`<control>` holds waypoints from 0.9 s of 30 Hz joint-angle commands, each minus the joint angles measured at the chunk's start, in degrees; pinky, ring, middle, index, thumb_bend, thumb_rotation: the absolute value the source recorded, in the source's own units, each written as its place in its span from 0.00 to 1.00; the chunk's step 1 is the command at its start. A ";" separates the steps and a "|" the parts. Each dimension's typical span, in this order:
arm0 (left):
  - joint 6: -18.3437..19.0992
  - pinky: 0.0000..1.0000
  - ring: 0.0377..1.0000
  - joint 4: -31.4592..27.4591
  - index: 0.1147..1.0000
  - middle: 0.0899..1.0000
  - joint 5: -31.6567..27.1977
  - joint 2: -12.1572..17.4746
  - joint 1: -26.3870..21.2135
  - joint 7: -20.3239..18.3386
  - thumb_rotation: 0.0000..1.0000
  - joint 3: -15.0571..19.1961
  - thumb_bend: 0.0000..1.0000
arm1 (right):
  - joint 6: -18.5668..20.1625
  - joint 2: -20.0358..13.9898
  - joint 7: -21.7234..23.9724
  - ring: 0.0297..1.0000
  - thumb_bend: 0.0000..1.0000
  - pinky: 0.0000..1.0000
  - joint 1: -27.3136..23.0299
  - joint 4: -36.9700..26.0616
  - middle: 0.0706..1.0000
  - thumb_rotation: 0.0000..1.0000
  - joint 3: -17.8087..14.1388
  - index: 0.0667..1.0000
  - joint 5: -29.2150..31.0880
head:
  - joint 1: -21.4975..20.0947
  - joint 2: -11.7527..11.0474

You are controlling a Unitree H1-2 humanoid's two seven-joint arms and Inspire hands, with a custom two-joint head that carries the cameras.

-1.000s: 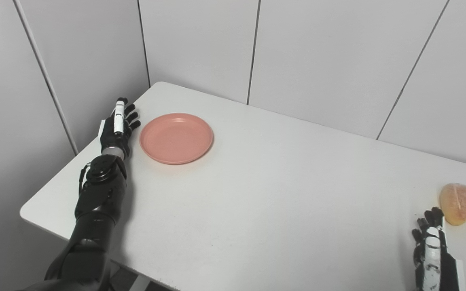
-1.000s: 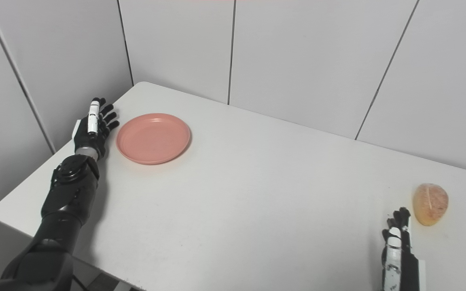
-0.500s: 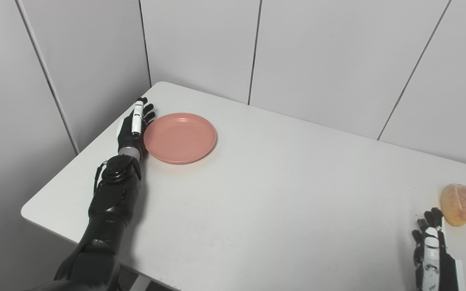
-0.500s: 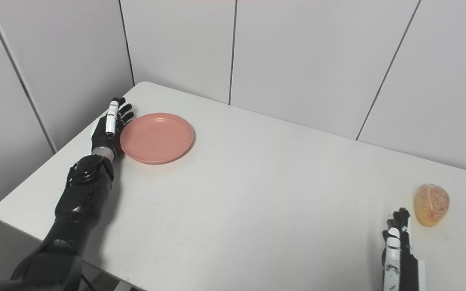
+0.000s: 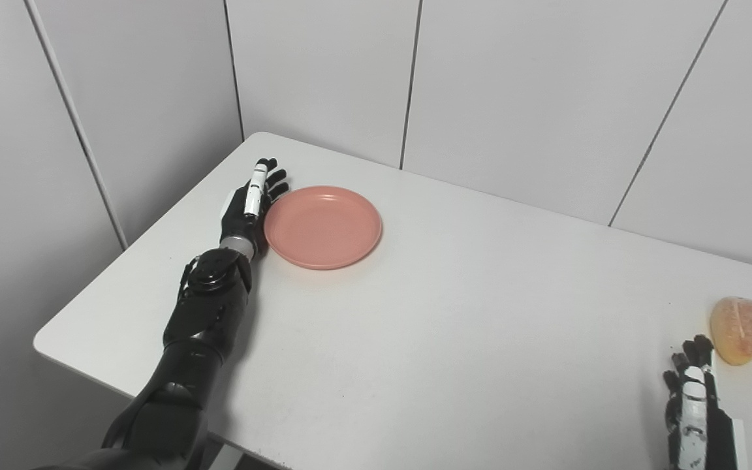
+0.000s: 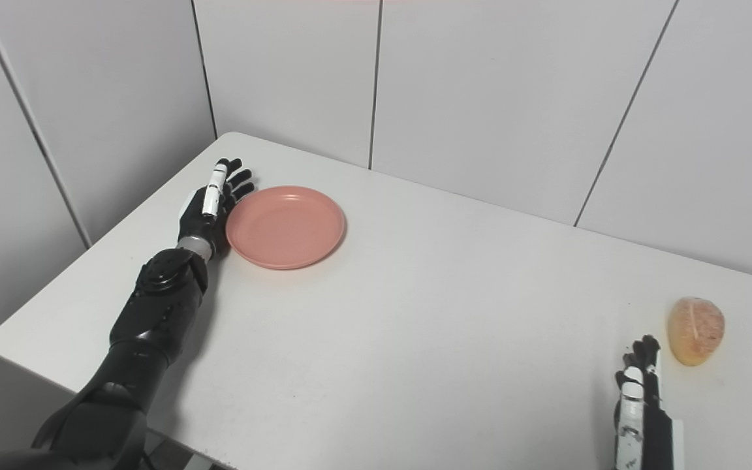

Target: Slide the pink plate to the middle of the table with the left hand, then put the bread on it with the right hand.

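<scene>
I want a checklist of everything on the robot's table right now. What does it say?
Surface: white table, bare in the middle.
Job's things: pink plate near the far left corner, nothing on it; bread at the right edge.
Clutter: nothing seen.
Hands: left hand open, fingers straight, against the plate's left rim; right hand open, just short of the bread, holding nothing.
Cables: nothing seen.
Surroundings: grey wall panels behind and to the left.

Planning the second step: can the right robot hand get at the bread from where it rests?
Probably yes: the right robot hand lies open beside the bread, with only bare table between them.
</scene>
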 commanded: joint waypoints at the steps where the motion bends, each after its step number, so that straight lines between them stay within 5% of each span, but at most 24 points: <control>1: 2.13 0.89 0.90 1.15 0.88 0.90 1.13 -1.95 -1.59 -1.93 1.00 -2.09 0.37 | -1.51 0.90 -0.01 1.00 0.15 1.00 -0.22 0.82 1.00 1.00 0.55 1.00 -0.32 | -0.12 0.06; 14: 2.25 0.87 0.88 2.78 0.87 0.88 5.73 -5.10 -2.99 -4.31 0.99 -8.88 0.37 | 0.14 3.14 -2.08 0.97 0.14 0.97 0.20 -0.19 0.96 1.00 1.12 0.96 -3.15 | -2.90 1.34; 27: 6.94 0.88 0.90 -6.99 0.88 0.90 4.25 -8.60 -0.60 -5.59 1.00 -11.22 0.36 | 3.79 3.65 -2.71 0.94 0.18 0.92 0.95 -3.46 0.94 1.00 2.08 0.94 -6.40 | -7.71 4.30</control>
